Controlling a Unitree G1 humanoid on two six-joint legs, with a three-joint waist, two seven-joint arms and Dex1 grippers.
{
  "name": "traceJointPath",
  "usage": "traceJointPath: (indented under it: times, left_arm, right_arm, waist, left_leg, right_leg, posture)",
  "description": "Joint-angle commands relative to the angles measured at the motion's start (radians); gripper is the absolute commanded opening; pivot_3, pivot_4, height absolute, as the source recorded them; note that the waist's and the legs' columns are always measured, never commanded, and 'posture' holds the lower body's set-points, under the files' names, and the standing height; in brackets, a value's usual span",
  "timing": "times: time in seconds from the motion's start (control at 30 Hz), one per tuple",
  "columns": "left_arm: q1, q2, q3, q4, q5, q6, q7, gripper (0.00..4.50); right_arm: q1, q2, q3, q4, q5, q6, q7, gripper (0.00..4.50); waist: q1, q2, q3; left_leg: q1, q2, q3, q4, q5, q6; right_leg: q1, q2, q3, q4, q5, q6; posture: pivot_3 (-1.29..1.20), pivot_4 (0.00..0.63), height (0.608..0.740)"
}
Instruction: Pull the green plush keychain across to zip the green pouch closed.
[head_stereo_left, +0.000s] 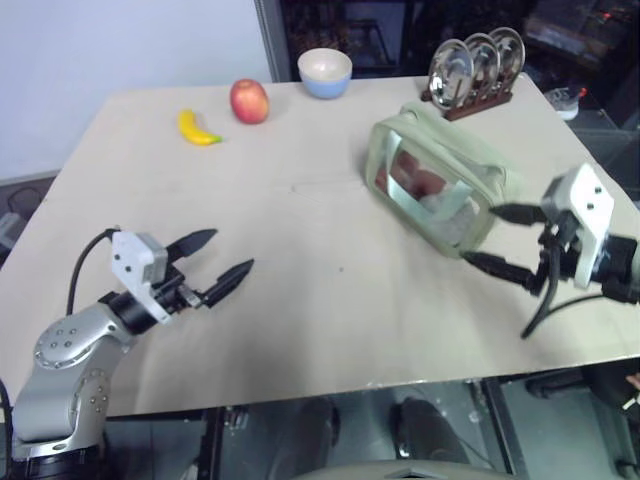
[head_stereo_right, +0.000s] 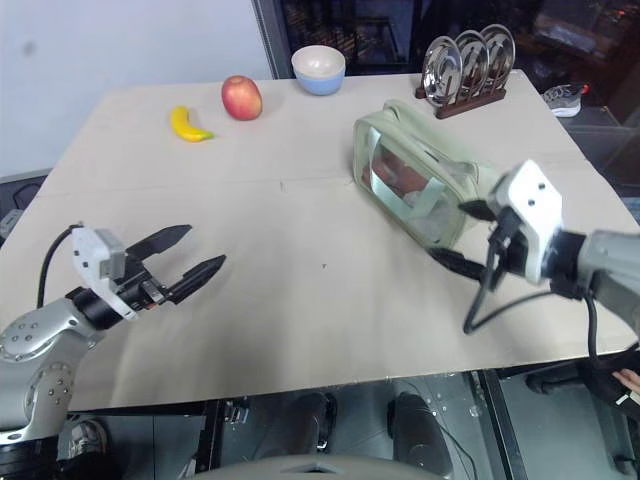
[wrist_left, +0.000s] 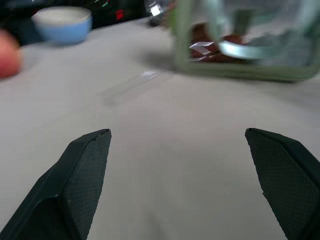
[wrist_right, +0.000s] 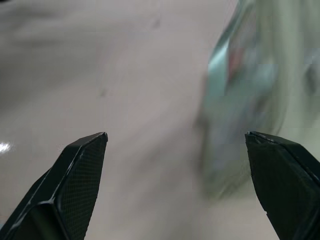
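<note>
- My left gripper (head_stereo_left: 220, 269) hangs over the near left part of the surface (head_stereo_left: 300, 300), its jaws spread wide with nothing between them, and it points across toward the pouch.
- My right gripper (head_stereo_left: 500, 240) sits at the near right, its jaws also spread wide and empty, with one fingertip (head_stereo_left: 505, 212) just beside the near end of the green pouch (head_stereo_left: 440, 185); I cannot tell whether it touches the fabric.
- The green pouch lies on its side right of the middle of the surface, with its clear window facing toward me and reddish contents showing through.
- I cannot make out the green plush keychain anywhere on the pouch.
- At the far side, left to right, I see a banana (head_stereo_left: 197, 128), an apple (head_stereo_left: 249, 101) and a blue bowl (head_stereo_left: 325, 72), all well apart from the pouch.
- A wooden rack of metal plates (head_stereo_left: 478, 68) stands just behind the pouch, at the far right.
</note>
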Motion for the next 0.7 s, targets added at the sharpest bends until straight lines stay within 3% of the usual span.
traceJointPath:
  times: [0.03, 0.17, 0.33, 0.47, 0.67, 0.7]
  left_arm:
    - [-0.024, 0.008, -0.019, -0.078, -0.031, -0.031, -0.047, 4.45]
    - [-0.051, 0.006, -0.041, -0.081, -0.02, -0.021, -0.046, 4.45]
    - [-0.05, -0.002, -0.05, -0.089, -0.009, -0.025, -0.03, 4.45]
    - [-0.025, -0.021, -0.048, -0.111, 0.0, -0.031, -0.004, 4.5]
    - [0.032, -0.036, -0.023, -0.144, 0.009, -0.041, 0.028, 4.5]
    - [0.038, -0.037, -0.02, -0.145, 0.01, -0.043, 0.031, 4.5]
  right_arm:
    - [-0.22, 0.055, 0.085, 0.131, -0.03, 0.076, -0.117, 4.5]
    - [-0.432, 0.11, 0.228, 0.295, -0.1, 0.085, -0.124, 4.5]
    - [-0.554, 0.178, 0.376, 0.477, -0.22, 0.007, -0.102, 4.5]
    - [-0.599, 0.218, 0.48, 0.611, -0.341, -0.12, -0.057, 3.27]
    - [-0.628, 0.234, 0.52, 0.743, -0.454, -0.38, 0.093, 0.22]
    - [-0.626, 0.235, 0.522, 0.758, -0.465, -0.454, 0.145, 0.03]
  waist:
    - [-0.001, 0.0, 0.0]
    - [0.001, 0.0, 0.0]
    - [0.0, 0.0, 0.0]
    - [-0.003, 0.001, 0.0]
    - [-0.002, 0.001, 0.0]
    - [-0.002, 0.001, 0.0]
  left_leg:
    - [0.0, 0.0, 0.0, 0.0, 0.0, 0.0]
    - [-0.001, 0.0, 0.0, -0.001, 0.0, 0.0]
    - [-0.003, -0.001, 0.001, -0.003, 0.0, 0.0]
    - [-0.004, -0.001, 0.002, -0.004, 0.0, -0.001]
    - [-0.003, -0.001, 0.003, -0.004, 0.0, 0.0]
    - [-0.003, -0.001, 0.003, -0.004, 0.0, 0.0]
  right_leg:
    - [0.0, 0.0, 0.0, 0.0, 0.0, 0.0]
    - [-0.001, 0.0, 0.0, 0.0, 0.0, 0.0]
    - [-0.004, -0.001, 0.0, -0.003, 0.0, -0.001]
    - [-0.004, -0.001, 0.002, -0.004, 0.0, 0.0]
    - [-0.005, -0.001, 0.002, -0.004, 0.0, 0.0]
    - [-0.005, -0.001, 0.002, -0.003, 0.0, 0.0]
  posture:
    - [0.0, 0.15, 0.74]
    - [0.0, 0.15, 0.74]
    - [0.0, 0.15, 0.74]
    - [0.0, 0.15, 0.74]
    - [0.0, 0.15, 0.74]
    - [0.0, 0.15, 0.74]
